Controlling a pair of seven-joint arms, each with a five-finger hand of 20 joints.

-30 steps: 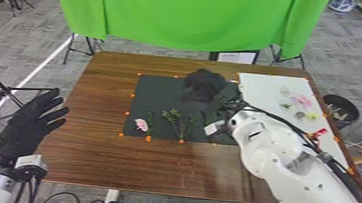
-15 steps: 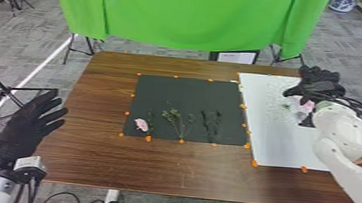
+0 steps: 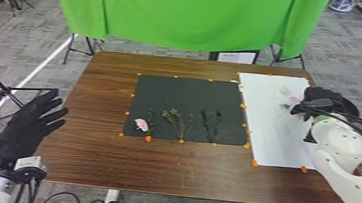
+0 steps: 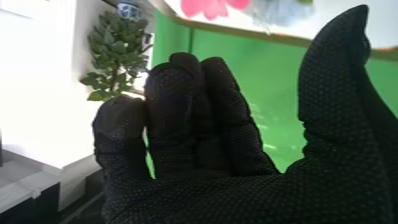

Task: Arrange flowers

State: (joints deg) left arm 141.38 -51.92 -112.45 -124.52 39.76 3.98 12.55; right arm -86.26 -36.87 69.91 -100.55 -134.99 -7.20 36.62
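Observation:
On the black mat (image 3: 173, 91) in the head view lie a pink flower (image 3: 141, 125) at the left, a green sprig (image 3: 171, 116) beside it and dark thin stems (image 3: 211, 123) farther right. My right hand (image 3: 326, 99) is over the right part of the white sheet (image 3: 266, 104), partly covering the pink and pale flowers (image 3: 293, 101) there. In the right wrist view my right hand (image 4: 204, 135) is open with nothing in it, and pink petals (image 4: 213, 7) stand out beyond it. My left hand (image 3: 34, 122) is open off the table's left edge.
Orange markers line the mat and sheet. A framed card (image 3: 236, 57) stands behind the table (image 3: 95, 150), near the green cloth (image 3: 195, 20). Tripods stand to the left. In the right wrist view a leafy plant (image 4: 115, 50) is in the background.
My right hand has moved from the black mat to the white sheet's right side, then slightly farther right and nearer. The mat's flowers and my left hand have stayed put.

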